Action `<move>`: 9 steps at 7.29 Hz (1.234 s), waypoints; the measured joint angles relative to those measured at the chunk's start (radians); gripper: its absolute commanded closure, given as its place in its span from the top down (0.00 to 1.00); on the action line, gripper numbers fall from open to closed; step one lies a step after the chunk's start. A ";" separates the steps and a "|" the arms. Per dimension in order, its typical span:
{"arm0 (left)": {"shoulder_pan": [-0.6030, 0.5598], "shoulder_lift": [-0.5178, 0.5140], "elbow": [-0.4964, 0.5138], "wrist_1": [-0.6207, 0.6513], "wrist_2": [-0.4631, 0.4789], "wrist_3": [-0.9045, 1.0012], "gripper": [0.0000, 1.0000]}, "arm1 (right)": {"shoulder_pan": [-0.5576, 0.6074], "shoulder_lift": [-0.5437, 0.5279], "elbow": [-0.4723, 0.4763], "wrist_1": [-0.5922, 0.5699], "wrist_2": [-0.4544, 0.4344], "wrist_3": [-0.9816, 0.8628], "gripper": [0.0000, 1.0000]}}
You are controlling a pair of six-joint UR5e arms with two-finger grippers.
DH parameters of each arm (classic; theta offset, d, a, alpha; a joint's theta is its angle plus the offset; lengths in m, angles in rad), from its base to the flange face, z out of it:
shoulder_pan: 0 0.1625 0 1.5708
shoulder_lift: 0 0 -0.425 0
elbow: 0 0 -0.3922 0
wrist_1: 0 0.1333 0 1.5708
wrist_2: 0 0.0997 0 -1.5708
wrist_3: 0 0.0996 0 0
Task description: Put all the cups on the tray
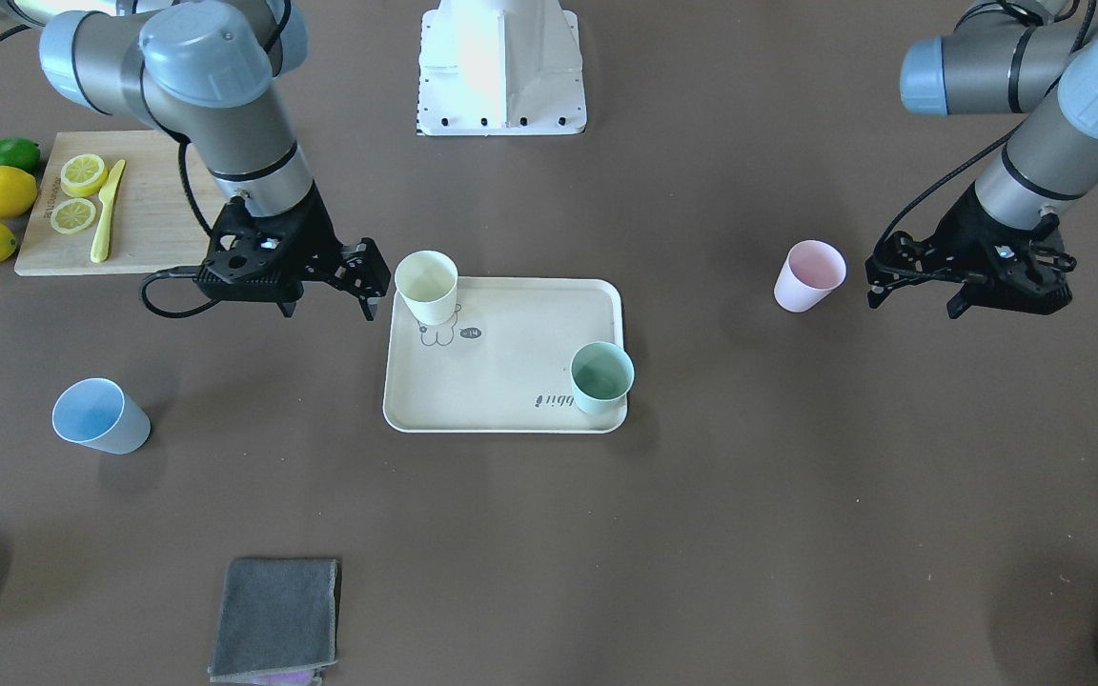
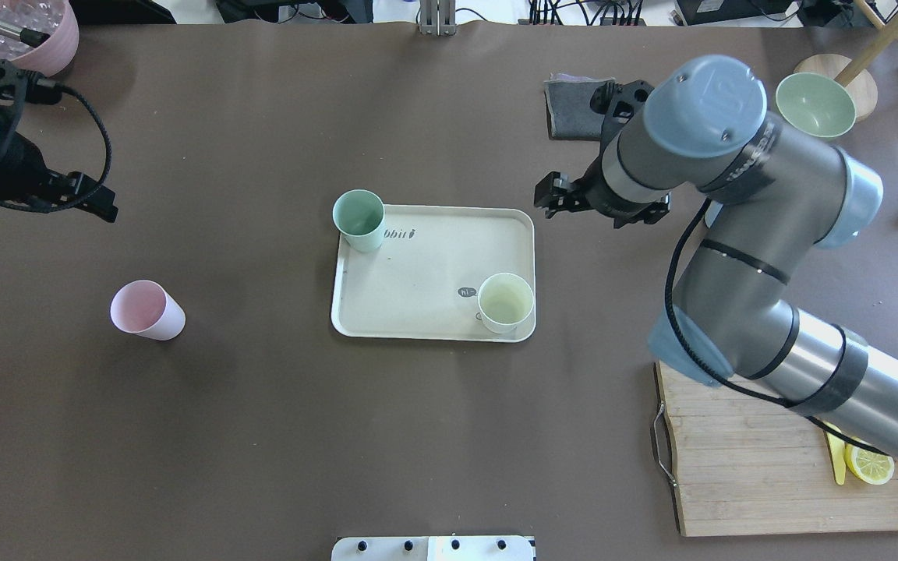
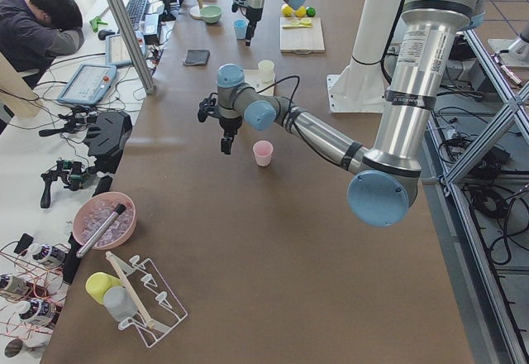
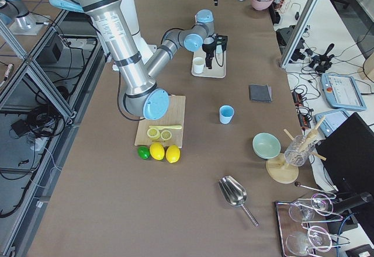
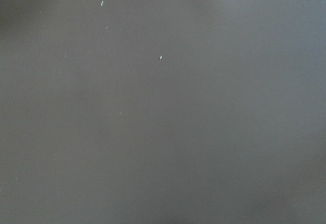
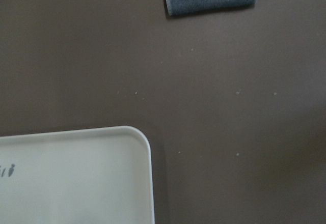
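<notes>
Halfway: two cups on the tray [image 1: 511, 381], two waiting on the desk [image 1: 701, 524].

Seen from the front, the yellow cup [image 1: 426, 286] stands at the tray's 10 o'clock corner and the mint cup [image 1: 601, 377] at 4 o'clock. The right gripper [image 1: 373, 281] hangs beside the yellow cup, fingers apparently spread and empty. The pink cup [image 1: 808, 274] sits at 3 o'clock near the left gripper [image 1: 921, 286], whose fingers are open and empty. The blue cup [image 1: 99, 416] is at 9 o'clock. Next is likely a descent around either cup.

A green cup [image 2: 358, 220] is set in the tray's [image 2: 426, 265] far left corner, a yellow cup [image 2: 505, 302] in its near right. A pink cup [image 2: 146, 310] is seen well off to the left.
</notes>
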State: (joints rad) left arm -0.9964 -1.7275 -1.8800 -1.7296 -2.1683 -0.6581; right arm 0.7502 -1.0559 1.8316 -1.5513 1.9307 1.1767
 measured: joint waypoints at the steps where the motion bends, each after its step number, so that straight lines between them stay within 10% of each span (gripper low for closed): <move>1: 0.040 0.041 -0.025 -0.011 0.006 -0.032 0.98 | 0.073 -0.010 -0.001 -0.024 0.047 -0.094 1.00; 3: 0.147 0.087 -0.029 -0.072 0.060 -0.123 0.93 | 0.213 -0.048 -0.004 -0.048 0.144 -0.294 1.00; 5: 0.188 0.128 0.006 -0.160 0.080 -0.145 0.20 | 0.299 -0.079 -0.011 -0.051 0.198 -0.421 1.00; 6: 0.193 0.138 0.026 -0.197 0.081 -0.148 0.00 | 0.318 -0.086 -0.014 -0.051 0.205 -0.448 1.00; 9: 0.200 0.133 0.011 -0.225 0.062 -0.152 0.00 | 0.360 -0.124 -0.016 -0.047 0.212 -0.537 1.00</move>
State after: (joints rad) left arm -0.7966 -1.5943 -1.8687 -1.9542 -2.1062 -0.8101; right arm 1.1099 -1.1799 1.8151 -1.5983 2.1431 0.6399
